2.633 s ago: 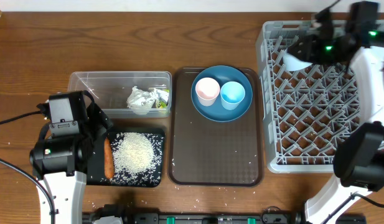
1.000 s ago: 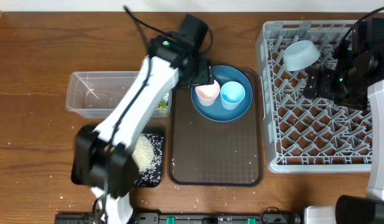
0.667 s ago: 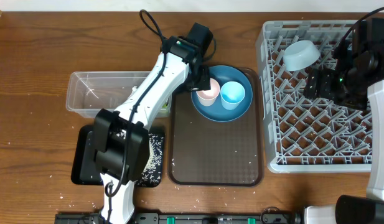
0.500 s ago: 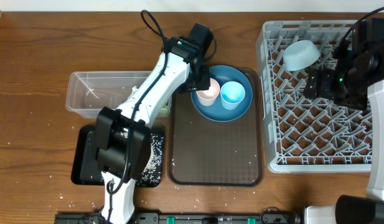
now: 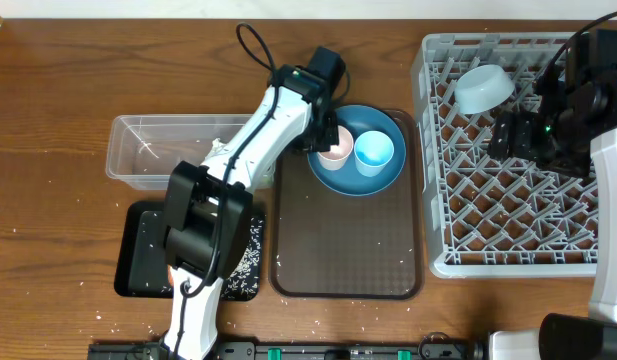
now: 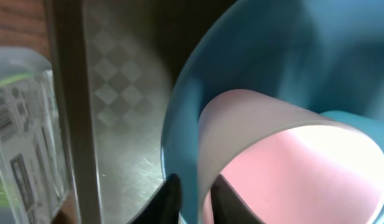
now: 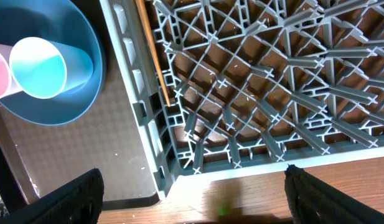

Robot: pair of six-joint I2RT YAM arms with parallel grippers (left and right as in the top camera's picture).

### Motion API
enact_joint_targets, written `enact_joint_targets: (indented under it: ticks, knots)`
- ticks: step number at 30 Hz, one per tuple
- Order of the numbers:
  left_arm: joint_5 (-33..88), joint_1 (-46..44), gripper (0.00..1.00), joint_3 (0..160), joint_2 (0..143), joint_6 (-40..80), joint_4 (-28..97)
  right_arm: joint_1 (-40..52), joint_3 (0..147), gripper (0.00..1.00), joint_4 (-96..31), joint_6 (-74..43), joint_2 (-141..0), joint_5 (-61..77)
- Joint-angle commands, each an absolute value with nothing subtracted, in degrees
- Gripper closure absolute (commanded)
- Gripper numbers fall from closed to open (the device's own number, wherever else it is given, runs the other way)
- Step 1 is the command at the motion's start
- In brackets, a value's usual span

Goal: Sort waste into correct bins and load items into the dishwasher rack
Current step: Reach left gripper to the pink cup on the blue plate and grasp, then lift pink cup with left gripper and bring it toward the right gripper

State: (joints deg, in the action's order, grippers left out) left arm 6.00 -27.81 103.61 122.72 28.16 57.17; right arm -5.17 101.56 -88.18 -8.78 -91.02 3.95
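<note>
The small pink cup (image 5: 336, 152) stands beside the light-blue cup (image 5: 374, 152) on the round blue plate (image 5: 356, 178). My left gripper (image 5: 323, 140) is shut on the pink cup's near wall. In the left wrist view one finger (image 6: 170, 200) is outside the pink cup (image 6: 291, 162) and the other is inside it. The pale bowl (image 5: 484, 88) lies in the grey dishwasher rack (image 5: 488, 220). My right gripper (image 5: 500, 137) hovers open over the rack, empty (image 7: 198, 199). The wrapper (image 6: 20, 149) shows through the clear tub wall.
The plate rests on a brown serving tray (image 5: 348, 250). The clear tub (image 5: 153, 150) and the black tray (image 5: 138, 255) with rice (image 5: 246, 255) lie at the left, partly under my left arm. Loose grains dot the wooden table.
The left arm swung from the black tray to the plate and its jaws closed on the pink cup's wall. The right arm released the bowl into the rack, then moved up and away.
</note>
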Motion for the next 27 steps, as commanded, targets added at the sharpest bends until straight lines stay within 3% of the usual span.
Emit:
enact_joint_targets:
  ticks: [1, 12, 20, 24, 27]
  knots:
    - [5.26, -28.05, 0.91, 102.91, 122.93, 27.75, 57.10, -4.80, 101.86, 0.09, -88.33, -9.13, -91.09, 3.20]
    - [2.31, -26.72, 0.94, 104.68, 120.27, 27.70, 56.51, -4.82, 101.89, 0.01, -88.23, -9.17, -91.09, 3.25]
    - [3.09, -22.00, 0.94, 106.85, 107.81, 27.68, 56.58, -4.82, 101.89, 0.01, -87.46, -7.97, -91.09, 3.40]
    - [15.84, -17.78, 0.94, 106.85, 100.22, 25.71, 57.74, -4.82, 101.89, 0.01, -87.39, 0.56, -91.07, 12.49]
    - [35.83, -12.69, 0.94, 106.85, 96.05, 23.03, 58.67, -4.86, 101.89, 0.01, -87.61, 18.57, -91.07, 35.14]
